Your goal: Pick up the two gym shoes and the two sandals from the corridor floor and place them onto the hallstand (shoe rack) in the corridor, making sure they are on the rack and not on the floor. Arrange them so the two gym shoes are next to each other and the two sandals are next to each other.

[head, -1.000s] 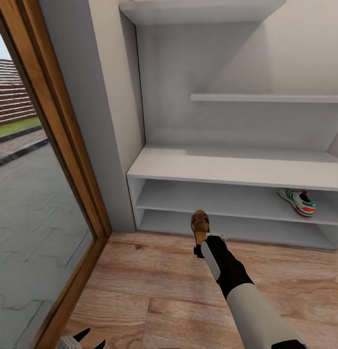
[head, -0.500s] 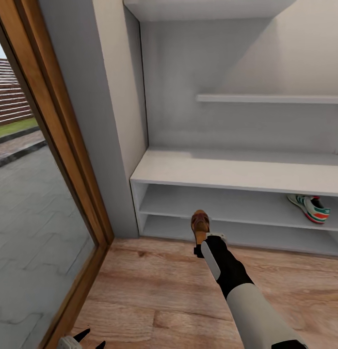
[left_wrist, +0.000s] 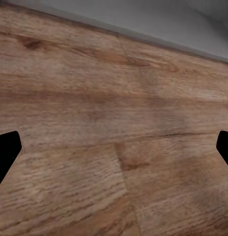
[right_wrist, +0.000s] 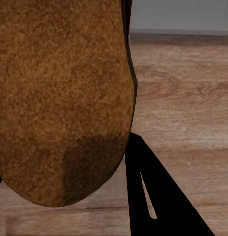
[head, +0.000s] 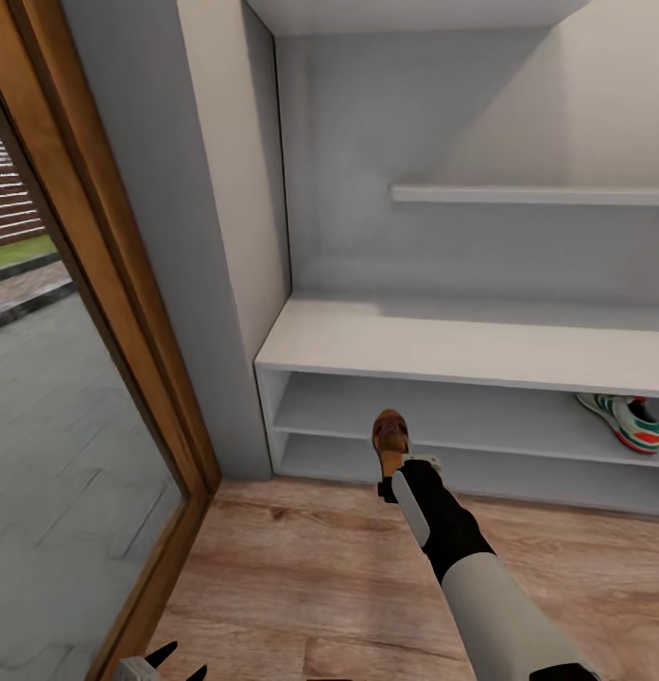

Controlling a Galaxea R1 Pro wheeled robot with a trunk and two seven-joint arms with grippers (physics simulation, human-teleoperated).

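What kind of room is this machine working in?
Probably a home's entrance corridor: a low grey shoe rack with a sneaker on its shelf, wood plank floor, and a wood-framed glass door onto a paved yard.

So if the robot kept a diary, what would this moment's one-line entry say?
right gripper: holding sandal before hallstand | left gripper: open over floor | gym shoe: already on shelf

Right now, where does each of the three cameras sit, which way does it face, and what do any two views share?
Head view: on the robot's head, looking down at the pale grey shoe rack; right arm holds a dark brown leather sandal.
Left wrist view: near the left gripper, facing the light brown wood-grain floor; dark fingertips at both edges.
Right wrist view: near the right gripper, facing the sandal's sole.
Shared: head and right wrist views show the sandal.
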